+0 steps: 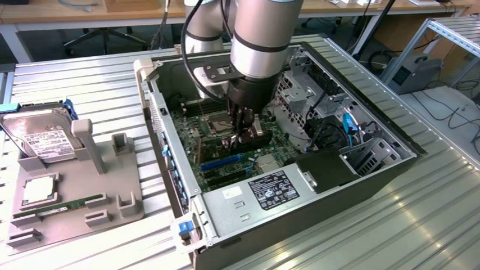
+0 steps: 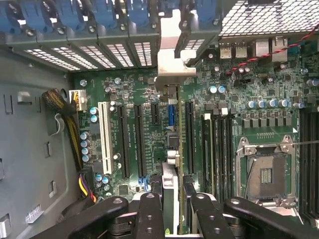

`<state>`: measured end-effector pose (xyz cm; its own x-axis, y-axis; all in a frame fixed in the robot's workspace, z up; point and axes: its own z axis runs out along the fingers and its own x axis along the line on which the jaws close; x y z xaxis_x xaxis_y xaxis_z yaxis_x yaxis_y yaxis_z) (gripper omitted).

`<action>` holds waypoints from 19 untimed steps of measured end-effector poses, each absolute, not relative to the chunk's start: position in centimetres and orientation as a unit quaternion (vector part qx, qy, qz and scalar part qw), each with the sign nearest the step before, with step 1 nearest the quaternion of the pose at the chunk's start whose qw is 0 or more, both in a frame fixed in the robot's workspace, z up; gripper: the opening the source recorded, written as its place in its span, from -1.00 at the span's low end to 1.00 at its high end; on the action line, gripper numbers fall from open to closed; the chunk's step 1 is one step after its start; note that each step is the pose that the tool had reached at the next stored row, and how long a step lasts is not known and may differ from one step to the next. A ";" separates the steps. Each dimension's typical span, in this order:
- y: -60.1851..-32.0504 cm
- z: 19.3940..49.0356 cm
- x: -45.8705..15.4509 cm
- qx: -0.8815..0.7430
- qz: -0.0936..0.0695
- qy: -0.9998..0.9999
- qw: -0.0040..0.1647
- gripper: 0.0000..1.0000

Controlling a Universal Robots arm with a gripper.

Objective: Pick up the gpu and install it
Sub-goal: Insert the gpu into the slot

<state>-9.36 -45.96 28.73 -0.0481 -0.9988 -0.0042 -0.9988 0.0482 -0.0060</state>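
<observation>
My gripper (image 1: 241,134) is down inside the open computer case (image 1: 168,140), just above the motherboard (image 1: 217,149). It is shut on the gpu (image 1: 251,138), a thin dark card held on edge. In the wrist view the gpu (image 2: 173,149) runs edge-on from between my fingers (image 2: 149,209) up to its silver bracket (image 2: 172,69), which sits against the row of rear slot covers (image 2: 114,50). The card stands over a blue-tinted expansion slot (image 2: 171,115); whether it is seated in it I cannot tell.
Empty black slots (image 2: 138,142) and a white slot (image 2: 105,134) flank the card; memory slots (image 2: 217,149) and the CPU socket (image 2: 266,172) lie on the other side. Outside the case, a grey fixture (image 1: 98,208) holds a hard drive (image 1: 41,138) and a green memory stick (image 1: 71,203).
</observation>
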 end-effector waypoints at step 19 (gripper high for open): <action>-44.8 28.4 -10.7 -0.690 -0.016 0.723 -0.011 -0.47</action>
